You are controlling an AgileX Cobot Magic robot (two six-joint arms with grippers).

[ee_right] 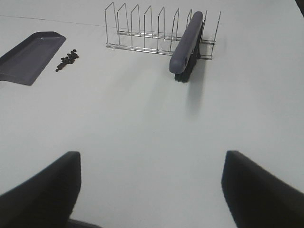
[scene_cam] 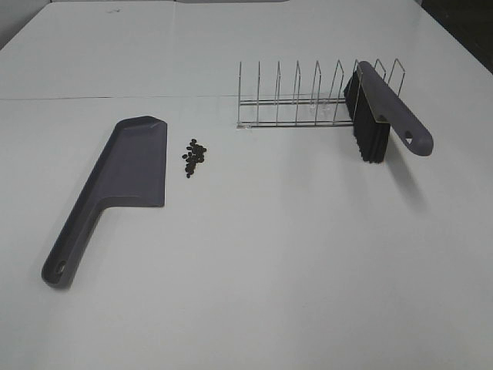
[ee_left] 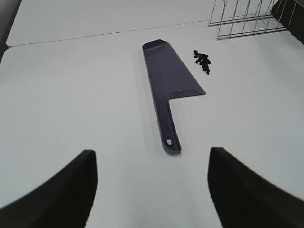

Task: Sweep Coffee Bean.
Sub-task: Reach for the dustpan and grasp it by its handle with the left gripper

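Observation:
The coffee beans (scene_cam: 194, 157) lie in a small dark cluster on the white table, just right of the purple-grey dustpan (scene_cam: 127, 173), which lies flat with its handle toward the near left. The beans (ee_left: 203, 61) and dustpan (ee_left: 167, 80) also show in the left wrist view, well ahead of my left gripper (ee_left: 152, 190), which is open and empty. A purple-grey brush (scene_cam: 381, 112) with black bristles leans in the wire rack (scene_cam: 308, 96). My right gripper (ee_right: 149, 190) is open and empty, well short of the brush (ee_right: 186, 42). Neither gripper appears in the exterior view.
The wire rack (ee_right: 156, 31) with several upright dividers stands at the back of the table. A seam runs across the tabletop behind the dustpan. Dark floor shows beyond the far right corner (scene_cam: 470, 23).

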